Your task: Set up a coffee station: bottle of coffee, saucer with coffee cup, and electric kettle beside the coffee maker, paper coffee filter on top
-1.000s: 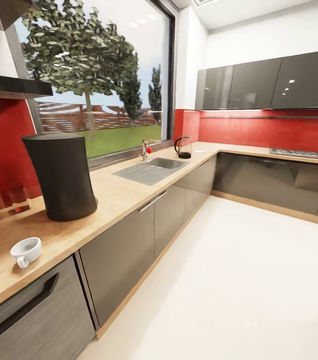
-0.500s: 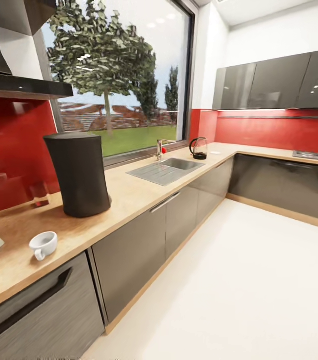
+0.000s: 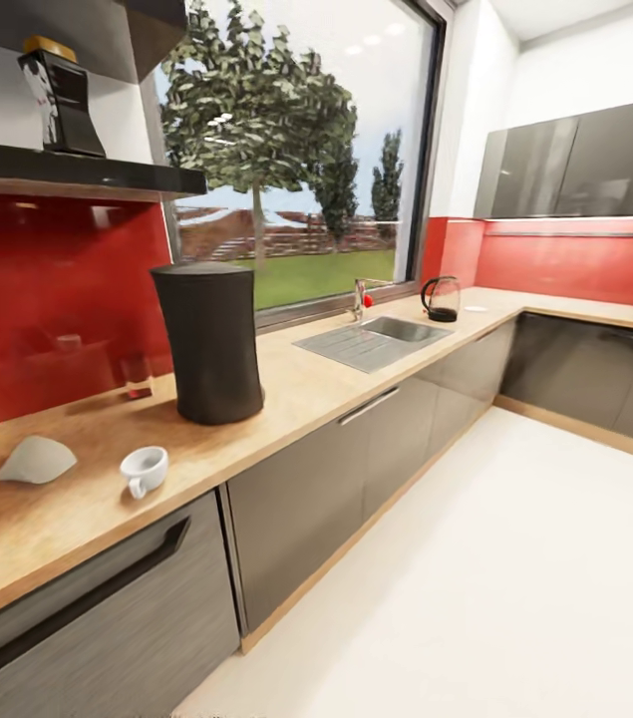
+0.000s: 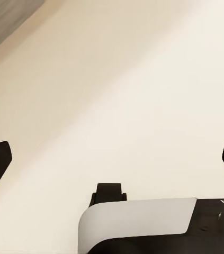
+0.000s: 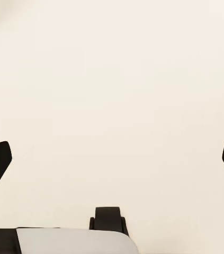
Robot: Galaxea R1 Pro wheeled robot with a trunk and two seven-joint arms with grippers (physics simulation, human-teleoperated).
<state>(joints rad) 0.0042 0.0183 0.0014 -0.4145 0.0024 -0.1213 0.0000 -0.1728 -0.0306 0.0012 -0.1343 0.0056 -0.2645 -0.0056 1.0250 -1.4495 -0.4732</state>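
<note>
Your tall dark-grey coffee maker (image 3: 208, 344) stands on the speckled wood-look bench (image 3: 336, 379); white cup (image 3: 144, 470) and pleated paper filter (image 3: 35, 460) lie nearby, the yellow-lidded black bottle (image 3: 62, 95) still shelved, the smoky glass kettle (image 3: 442, 298) distant. Both tools (image 4: 112, 159) (image 5: 112, 159) hang spread apart, empty.

You're looking at the coffee maker (image 3: 207, 342) standing upright on the kitchen countertop (image 3: 286, 394), with the coffee cup (image 3: 144, 470) and paper coffee filter (image 3: 35, 460) lying near it. The bottle of coffee (image 3: 60, 96) is sitting on the kitchen shelf (image 3: 77, 169); the electric kettle (image 3: 442, 298) is standing well apart, past the sink.
</note>
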